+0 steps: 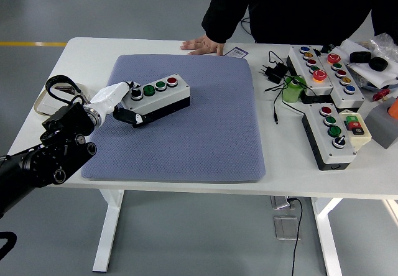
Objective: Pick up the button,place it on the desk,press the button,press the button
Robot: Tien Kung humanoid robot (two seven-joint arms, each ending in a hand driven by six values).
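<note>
A white button box (158, 93) with a black base lies on the grey-blue mat (186, 133). It carries a black knob, two green buttons and a red button in a row. My left hand (126, 105) reaches in from the left and touches the box's left end, with fingers over the knob end and a black thumb under its front corner. Whether it grips the box firmly is unclear. My right hand is out of view.
Several other button boxes (323, 71) (336, 133), a black adapter with cable (273, 74) and a green cylinder (292, 89) lie at the right. A person stands at the far side, one hand (202, 45) flat on the table. A white object (53, 102) sits at the left edge.
</note>
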